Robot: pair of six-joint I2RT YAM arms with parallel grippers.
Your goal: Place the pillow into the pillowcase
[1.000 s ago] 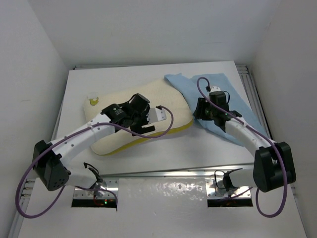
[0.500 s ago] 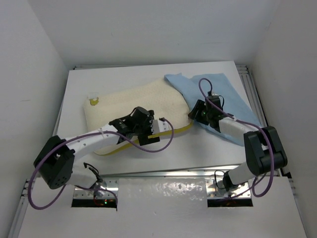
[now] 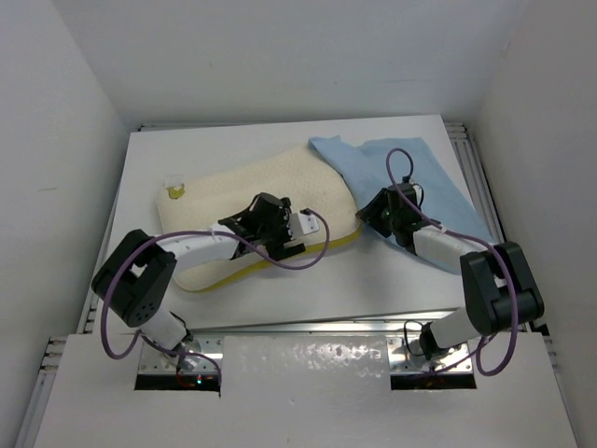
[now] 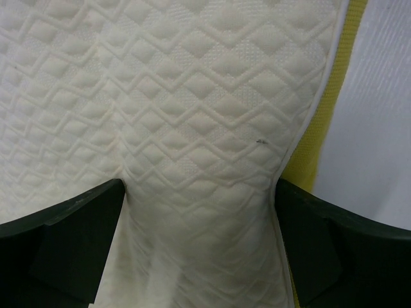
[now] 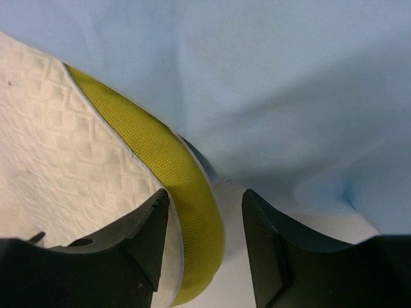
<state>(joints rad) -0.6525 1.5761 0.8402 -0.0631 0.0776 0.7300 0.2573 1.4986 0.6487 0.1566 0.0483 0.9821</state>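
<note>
**Cream foam lying half-met by blue cloth**

The pillow (image 3: 270, 187) is lying flat on the white table (image 3: 373, 280), its right end touching the light blue pillowcase (image 3: 438, 173), which is spreading out toward the far right corner. The left gripper (image 4: 199, 192) is hanging low over the quilted top near the front edge, its fingers standing wide apart. The right gripper (image 5: 204, 199) is straddling the pillow's yellow edge band (image 5: 167, 160), jaws apart and not clamping it.
</note>
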